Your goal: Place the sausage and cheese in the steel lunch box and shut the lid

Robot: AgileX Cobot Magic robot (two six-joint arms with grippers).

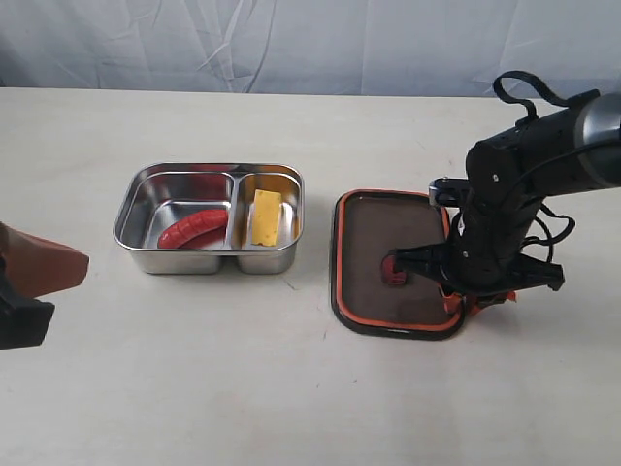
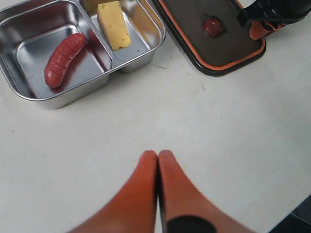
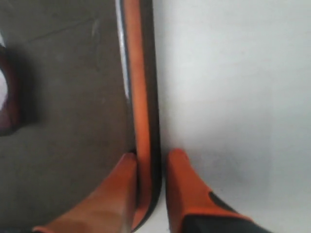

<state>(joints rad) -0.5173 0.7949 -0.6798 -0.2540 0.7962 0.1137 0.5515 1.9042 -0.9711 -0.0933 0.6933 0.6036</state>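
The steel lunch box (image 1: 209, 168) stands open left of centre. The red sausage (image 1: 192, 229) lies in its larger compartment and the yellow cheese (image 1: 266, 216) in the smaller one; both show again in the left wrist view, sausage (image 2: 64, 59) and cheese (image 2: 114, 24). The dark lid (image 1: 374, 243) lies to the box's right, orange seal rim up, with the red valve tab (image 1: 395, 270) at its centre. My right gripper (image 1: 461, 296) is at the lid's right edge, its fingers pressed on either side of the rim (image 3: 146, 97). My left gripper (image 2: 158, 154) is shut and empty, raised at the left edge (image 1: 58, 264).
The pale table (image 1: 310, 388) carries nothing else. A grey cloth backdrop (image 1: 291, 44) hangs behind its far edge. The right arm's black body and cables (image 1: 529, 175) lean over the lid's right side.
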